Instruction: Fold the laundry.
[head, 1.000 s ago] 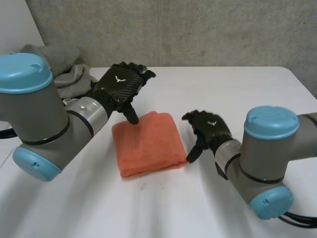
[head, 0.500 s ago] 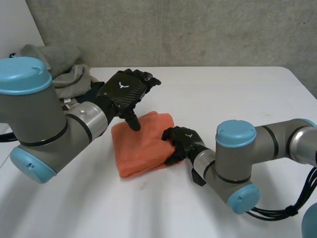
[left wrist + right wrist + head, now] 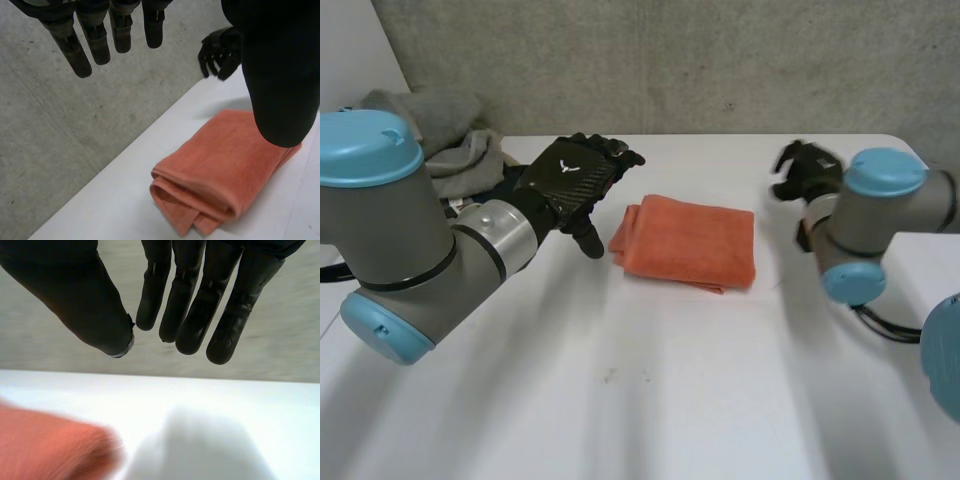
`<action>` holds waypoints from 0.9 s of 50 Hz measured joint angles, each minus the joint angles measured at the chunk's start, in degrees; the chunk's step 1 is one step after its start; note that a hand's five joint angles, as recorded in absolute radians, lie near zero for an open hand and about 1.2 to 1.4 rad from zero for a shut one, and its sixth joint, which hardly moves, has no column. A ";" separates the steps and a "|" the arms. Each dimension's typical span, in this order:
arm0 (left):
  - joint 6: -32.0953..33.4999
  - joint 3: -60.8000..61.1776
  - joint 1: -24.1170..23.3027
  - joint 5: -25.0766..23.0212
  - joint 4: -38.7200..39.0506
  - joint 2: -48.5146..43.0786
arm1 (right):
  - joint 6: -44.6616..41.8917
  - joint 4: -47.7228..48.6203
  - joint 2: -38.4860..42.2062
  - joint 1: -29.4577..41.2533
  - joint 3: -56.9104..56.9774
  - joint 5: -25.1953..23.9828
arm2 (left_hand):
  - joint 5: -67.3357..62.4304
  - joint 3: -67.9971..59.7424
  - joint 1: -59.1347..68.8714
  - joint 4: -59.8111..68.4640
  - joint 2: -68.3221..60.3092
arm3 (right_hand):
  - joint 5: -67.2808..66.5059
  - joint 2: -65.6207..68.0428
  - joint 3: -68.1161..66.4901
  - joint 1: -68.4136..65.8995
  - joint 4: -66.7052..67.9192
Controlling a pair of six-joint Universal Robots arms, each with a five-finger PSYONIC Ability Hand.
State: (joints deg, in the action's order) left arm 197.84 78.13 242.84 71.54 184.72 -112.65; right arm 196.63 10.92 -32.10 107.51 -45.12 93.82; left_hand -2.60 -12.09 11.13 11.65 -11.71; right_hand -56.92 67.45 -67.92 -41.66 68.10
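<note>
A folded orange towel [image 3: 688, 243] lies flat in the middle of the white table [image 3: 670, 400]. My left hand [image 3: 575, 180] hovers just left of it, open, fingers straight and the thumb pointing down beside the towel's left edge without touching. In the left wrist view the towel [image 3: 220, 165] lies below the thumb [image 3: 280, 75]. My right hand [image 3: 807, 168] is raised off the table behind the towel's right side, apart from it. In its own wrist view the right hand's fingers [image 3: 200, 290] are straight and hold nothing, with the towel [image 3: 50, 450] below them.
A heap of grey clothes [image 3: 450, 140] lies at the table's back left corner, behind my left arm. A concrete wall runs close behind the table's far edge. The table's right edge is near my right arm.
The towel has moved right and toward the back, turned to lie wider than before. My right hand, which lay on its right edge, has let go and risen to the back right. The left hand barely moved.
</note>
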 measured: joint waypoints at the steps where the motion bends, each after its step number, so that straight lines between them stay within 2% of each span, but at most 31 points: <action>1: 0.00 -0.18 0.00 0.00 0.05 -0.03 | -0.21 -0.27 0.64 -0.75 1.20 0.47 | 0.00 0.00 0.00 0.00 0.00 | 0.00 0.00 0.00 0.00 0.00; 8: 0.04 -1.66 -0.44 0.03 0.33 -0.52 | -4.63 -3.23 8.43 -8.51 15.89 6.92 | 0.00 0.00 0.00 0.00 0.00 | 0.00 0.00 0.00 0.00 0.00; 12: 0.02 -2.23 -0.73 0.09 0.35 -0.97 | -6.13 -4.12 10.58 -10.73 20.07 7.11 | 0.00 0.00 0.00 0.00 0.00 | 0.00 0.00 0.00 0.00 0.00; 14: 0.00 -2.33 -0.82 0.11 0.35 -1.11 | -6.50 -4.35 10.69 -11.04 20.46 5.91 | 0.00 0.00 0.00 0.00 0.00 | 0.00 0.00 0.00 0.00 0.00; 15: -0.04 -2.31 -1.06 0.19 0.32 -1.36 | -7.10 -4.82 9.94 -11.11 19.70 1.33 | 0.00 0.00 0.00 0.00 0.00 | 0.00 0.00 0.00 0.00 0.00; 16: -0.04 -2.31 -1.06 0.19 0.32 -1.36 | -7.10 -4.82 9.94 -11.11 19.70 1.33 | 0.00 0.00 0.00 0.00 0.00 | 0.00 0.00 0.00 0.00 0.00; 17: -0.06 -2.16 -1.23 0.29 0.29 -1.48 | -7.43 -5.22 8.89 -10.89 18.10 -2.87 | 0.00 0.00 0.00 0.00 0.00 | 16.32 -17.92 18.18 -0.65 -18.24; 18: -0.06 -2.16 -1.23 0.29 0.29 -1.48 | -7.43 -5.22 8.89 -10.89 18.10 -2.87 | 0.00 0.00 0.00 0.00 0.00 | 16.32 -17.92 18.18 -0.65 -18.24; 19: -0.07 -1.87 -1.44 0.43 0.22 -1.59 | -7.61 -5.45 7.97 -10.68 16.66 -5.95 | 0.00 0.00 0.00 0.00 0.00 | 16.32 -17.92 18.18 -0.65 -18.24; 20: -0.07 -1.87 -1.44 0.43 0.22 -1.59 | -7.61 -5.45 7.97 -10.68 16.66 -5.95 | 0.00 0.00 0.00 0.00 0.00 | 16.32 -17.92 18.18 -0.65 -18.24; 21: -0.07 -1.60 -1.63 0.55 0.18 -1.66 | -7.82 -5.85 6.40 -10.34 14.17 -10.23 | 0.00 0.00 0.00 0.00 0.00 | 16.32 -17.92 18.18 -0.65 -18.24; 22: -0.07 -1.60 -1.63 0.55 0.18 -1.66 | -7.82 -5.85 6.40 -10.34 14.17 -10.23 | 0.00 0.00 0.00 0.00 0.00 | 16.32 -17.92 18.18 -0.65 -18.24; 23: -0.05 -1.00 -2.01 0.79 0.12 -1.75 | -8.57 -6.58 2.52 -9.57 7.76 -17.90 | 0.00 0.00 0.00 0.00 0.00 | 49.96 -52.08 52.17 28.22 -51.92; 24: -0.04 -0.71 -2.21 0.87 0.10 -1.78 | -9.36 -6.83 0.61 -9.21 4.51 -20.70 | 0.00 0.00 0.00 0.00 0.00 | 53.08 -54.58 55.42 29.45 -54.67; 26: -0.02 -0.53 -2.36 0.92 0.08 -1.80 | -9.96 -6.94 -0.39 -9.05 2.79 -21.95 | 0.00 0.00 0.00 0.00 0.00 | 53.18 -54.58 55.51 29.45 -54.67; 27: 0.00 -0.32 -2.55 0.97 0.05 -1.82 | -12.28 -7.13 -2.53 -8.73 -0.98 -24.19 | 0.00 0.00 0.00 0.00 0.00 | 53.20 -54.58 55.51 29.45 -54.67; 28: 0.00 -0.32 -2.55 0.97 0.05 -1.82 | -12.28 -7.13 -2.53 -8.73 -0.98 -24.19 | 0.00 0.00 0.00 0.00 0.00 | 53.20 -54.58 55.51 29.45 -54.67; 34: 0.03 0.09 -2.84 0.99 0.00 -1.86 | -24.75 -7.30 -6.03 -7.87 -9.39 -26.45 | 0.00 0.00 0.00 0.00 0.00 | 53.21 -54.58 55.51 29.45 -54.67; 39: -0.04 0.65 -2.84 0.98 0.00 -1.83 | -26.91 -7.30 -6.10 -7.53 -10.35 -26.44 | 0.00 0.00 0.00 0.00 0.00 | 53.21 -54.58 55.51 29.45 -54.67; 40: -0.06 0.88 -2.82 0.97 0.01 -1.81 | -32.54 -7.05 -5.90 -4.99 -13.71 -26.38 | 0.00 0.00 0.00 0.00 0.00 | 53.20 -54.58 55.51 29.45 -54.67; 45: -0.07 1.39 -2.69 0.97 0.02 -1.75 | -33.34 -5.68 -6.56 -1.58 -17.31 -25.92 | 0.00 0.01 0.00 0.00 0.00 | 53.20 -54.58 55.51 29.45 -54.67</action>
State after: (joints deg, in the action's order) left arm 197.77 79.52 240.15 72.51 184.74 -114.40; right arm 163.29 5.24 -38.66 105.94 -62.43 67.90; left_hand -2.60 -12.09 11.12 11.65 -11.71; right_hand -3.72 12.87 -12.41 -12.21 13.43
